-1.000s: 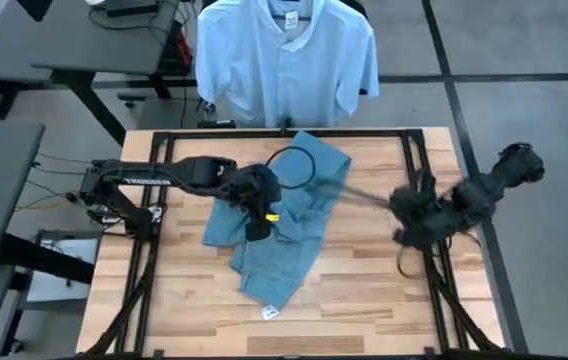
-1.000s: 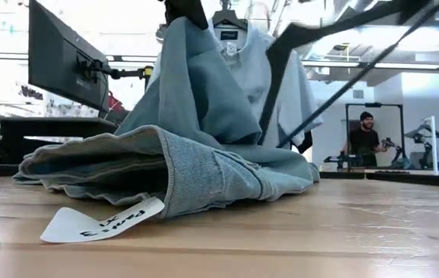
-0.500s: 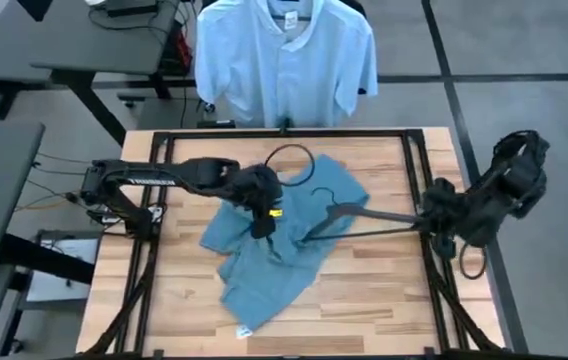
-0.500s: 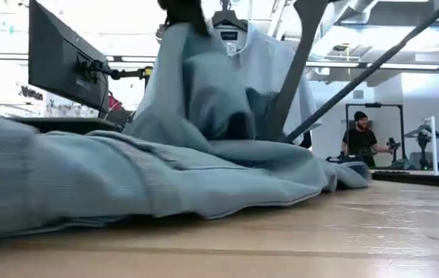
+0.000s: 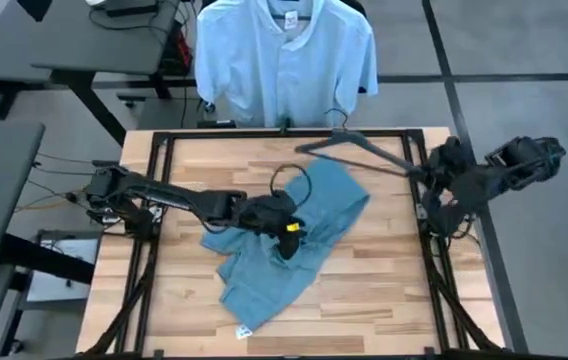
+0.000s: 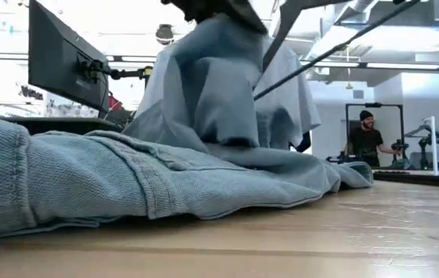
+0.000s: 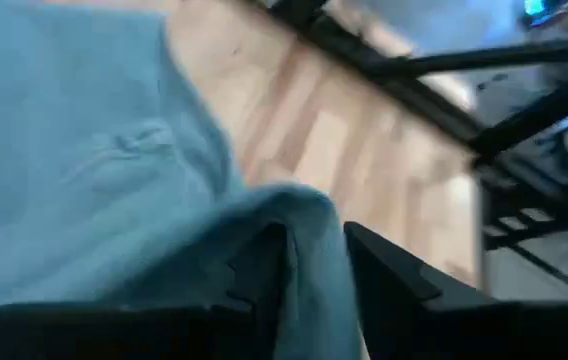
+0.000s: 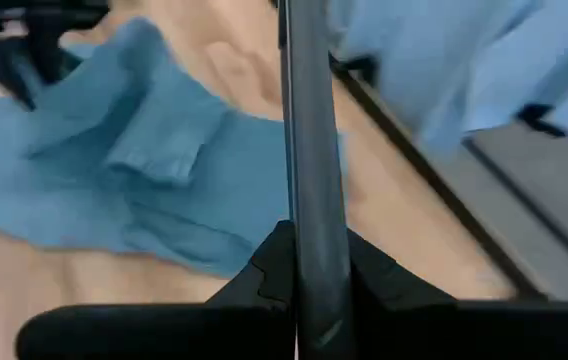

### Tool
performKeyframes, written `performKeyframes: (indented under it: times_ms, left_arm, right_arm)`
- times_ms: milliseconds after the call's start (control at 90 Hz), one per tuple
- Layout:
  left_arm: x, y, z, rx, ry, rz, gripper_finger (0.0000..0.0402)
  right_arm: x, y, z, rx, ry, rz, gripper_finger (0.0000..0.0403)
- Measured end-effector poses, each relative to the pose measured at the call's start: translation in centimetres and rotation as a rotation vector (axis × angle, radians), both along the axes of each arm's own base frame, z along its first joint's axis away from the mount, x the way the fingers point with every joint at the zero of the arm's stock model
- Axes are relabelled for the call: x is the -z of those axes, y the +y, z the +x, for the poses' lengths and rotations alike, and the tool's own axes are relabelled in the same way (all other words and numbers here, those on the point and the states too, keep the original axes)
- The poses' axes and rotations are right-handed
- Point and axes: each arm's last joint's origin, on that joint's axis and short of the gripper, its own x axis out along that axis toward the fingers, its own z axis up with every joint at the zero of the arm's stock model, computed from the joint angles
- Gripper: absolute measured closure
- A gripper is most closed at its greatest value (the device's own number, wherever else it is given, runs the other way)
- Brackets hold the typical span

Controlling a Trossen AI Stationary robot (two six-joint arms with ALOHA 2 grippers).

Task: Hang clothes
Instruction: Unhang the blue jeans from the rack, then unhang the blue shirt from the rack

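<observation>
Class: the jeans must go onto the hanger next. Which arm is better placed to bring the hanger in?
Probably right: the right claw is shut on the hanger, while the left claw pinches the jeans.

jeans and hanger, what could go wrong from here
The left end effector pinches only a thin fold of the jeans, most still heaped on the table; the fabric may slip free. The right end effector grips the hanger at one end, so it could swing or twist.
</observation>
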Motion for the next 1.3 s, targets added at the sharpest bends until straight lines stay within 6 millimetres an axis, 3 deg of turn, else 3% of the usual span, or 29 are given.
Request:
performKeyframes:
  times_ms: [100,189,278,444,533,589,711,944,1122,1300]
  left_arm:
    - [3.2,0.1,1.8,-0.036,0.037,-0.031,0.0311]
    - [6.9,0.5,2.4,-0.072,0.174,-0.046,0.0311]
    - [10.0,1.2,1.2,-0.136,0.422,-0.048,0.0311]
    - [11.0,2.2,-3.1,-0.271,0.862,0.143,0.0311]
    - [10.4,2.6,-5.5,-0.353,1.026,0.265,0.0311]
    - [9.7,2.7,-6.1,-0.376,1.040,0.306,0.0311]
    - [6.7,2.7,-6.1,-0.381,0.890,0.308,0.0311]
    - [2.7,2.9,-5.8,-0.375,0.609,0.281,0.0311]
    - [0.7,3.2,-6.2,-0.372,0.513,0.270,0.0311]
    - [-0.5,3.9,-6.7,-0.395,0.474,0.254,0.0311]
  right_arm:
    - [0.2,-0.5,0.2,-0.030,0.079,0.006,0.0378]
    - [0.2,-0.9,0.2,-0.033,0.114,-0.017,0.0378]
    - [0.2,-1.3,0.2,-0.018,0.137,-0.035,0.0378]
    - [0.2,-1.8,0.2,0.043,0.140,-0.034,0.0378]
    - [0.2,-1.9,0.2,0.079,0.122,0.010,0.0378]
    - [0.3,-2.0,0.2,0.093,0.116,0.033,0.0378]
    - [1.2,-2.0,0.5,0.152,0.118,0.085,0.0378]
    - [6.0,-1.5,2.0,0.286,0.223,0.258,0.0347]
    - [9.4,-1.3,2.4,0.389,0.307,0.334,0.0308]
    - [11.2,-0.3,2.7,0.309,0.406,0.508,0.0242]
